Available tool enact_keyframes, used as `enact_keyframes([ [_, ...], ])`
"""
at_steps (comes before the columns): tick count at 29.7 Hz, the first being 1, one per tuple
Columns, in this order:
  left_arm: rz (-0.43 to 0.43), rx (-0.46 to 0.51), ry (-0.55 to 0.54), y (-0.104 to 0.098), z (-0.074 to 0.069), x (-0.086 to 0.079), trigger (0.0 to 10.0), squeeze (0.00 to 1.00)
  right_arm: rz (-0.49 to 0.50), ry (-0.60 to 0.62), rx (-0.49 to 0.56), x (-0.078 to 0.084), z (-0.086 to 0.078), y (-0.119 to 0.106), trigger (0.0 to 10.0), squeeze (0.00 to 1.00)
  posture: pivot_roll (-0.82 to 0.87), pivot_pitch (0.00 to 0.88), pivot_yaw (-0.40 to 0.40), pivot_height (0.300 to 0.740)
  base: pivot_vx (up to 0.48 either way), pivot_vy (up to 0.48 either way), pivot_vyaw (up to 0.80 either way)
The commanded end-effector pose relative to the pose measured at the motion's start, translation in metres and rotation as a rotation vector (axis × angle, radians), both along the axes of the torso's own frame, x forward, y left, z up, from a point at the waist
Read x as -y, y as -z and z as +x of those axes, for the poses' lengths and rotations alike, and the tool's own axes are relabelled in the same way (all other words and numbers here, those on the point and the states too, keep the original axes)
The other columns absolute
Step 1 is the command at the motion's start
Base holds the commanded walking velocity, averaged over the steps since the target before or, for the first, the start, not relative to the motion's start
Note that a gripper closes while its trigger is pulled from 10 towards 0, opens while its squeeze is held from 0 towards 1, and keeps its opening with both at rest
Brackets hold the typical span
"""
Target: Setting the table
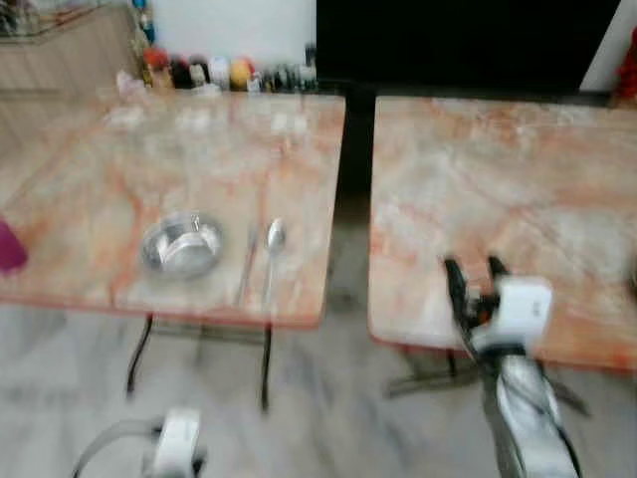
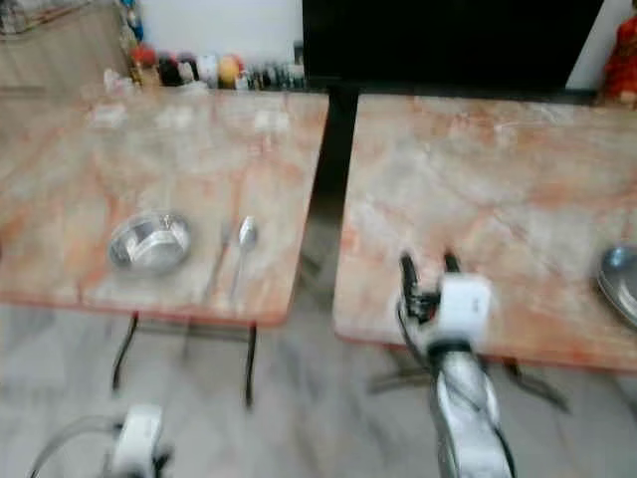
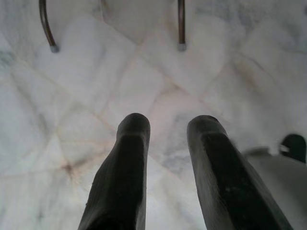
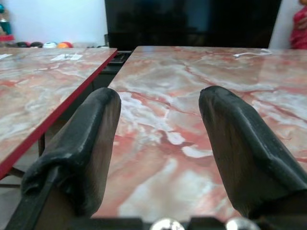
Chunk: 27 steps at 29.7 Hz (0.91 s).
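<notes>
A steel bowl (image 1: 181, 246) sits near the front edge of the left marble table (image 1: 119, 179). A fork (image 1: 247, 265) and a spoon (image 1: 274, 251) lie side by side just right of it. My right gripper (image 1: 473, 269) is raised over the front left corner of the right marble table (image 1: 518, 189), open with nothing between its fingers (image 4: 81, 148). My left gripper (image 3: 165, 143) hangs low over the floor, open and empty, its wrist (image 1: 176, 443) at the bottom of the eye views. The rim of a steel plate (image 2: 619, 282) shows at the right table's right edge.
A gap of floor (image 1: 348, 289) separates the two tables. Small objects (image 1: 214, 72) line the wall behind the left table. A magenta object (image 1: 10, 246) sits on the left table, at the left edge of view. A dark screen (image 1: 463, 40) stands behind the tables.
</notes>
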<state>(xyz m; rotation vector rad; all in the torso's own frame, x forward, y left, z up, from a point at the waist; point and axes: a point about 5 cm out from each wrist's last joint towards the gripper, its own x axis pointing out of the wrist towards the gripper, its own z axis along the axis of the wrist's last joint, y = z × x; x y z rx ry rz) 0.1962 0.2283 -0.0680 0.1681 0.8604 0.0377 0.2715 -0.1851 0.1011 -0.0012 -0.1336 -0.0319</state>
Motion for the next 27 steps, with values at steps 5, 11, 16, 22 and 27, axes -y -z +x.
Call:
enact_keyframes([
  [5, 0.006, -0.003, -0.011, -0.0014, 0.0004, -0.0054, 10.0, 0.0, -0.003, -0.013, 0.034, -0.0055, 0.004, -0.0075, 10.0, 0.0, 0.06, 0.0, -0.017, 0.74, 0.0, 0.48, 0.0],
  [11, 0.005, -0.001, -0.014, -0.0017, 0.0009, -0.0058, 10.0, 0.0, 0.0, -0.013, 0.034, -0.0073, 0.0046, -0.0074, 10.0, 0.0, 0.06, 0.0, -0.019, 0.74, 0.0, 0.46, 0.0],
  [16, 0.004, 0.001, -0.019, -0.0019, 0.0009, -0.0064, 10.0, 0.0, 0.005, -0.015, 0.035, -0.0087, 0.0059, -0.0073, 10.0, 0.0, 0.06, 0.0, -0.019, 0.74, 0.0, 0.468, 0.0],
  [22, 0.006, 0.003, -0.02, -0.0022, 0.0009, -0.0074, 10.0, 0.0, 0.007, -0.018, 0.038, -0.011, 0.0072, -0.0081, 10.0, 0.0, 0.07, 0.0, -0.02, 0.74, 0.0, 0.426, 0.0],
  [27, 0.005, 0.004, -0.02, -0.0022, 0.0009, -0.0072, 10.0, 0.0, 0.007, -0.015, 0.037, -0.011, 0.0079, -0.0074, 10.0, 0.0, 0.07, 0.0, -0.02, 0.74, 0.0, 0.4, 0.0],
])
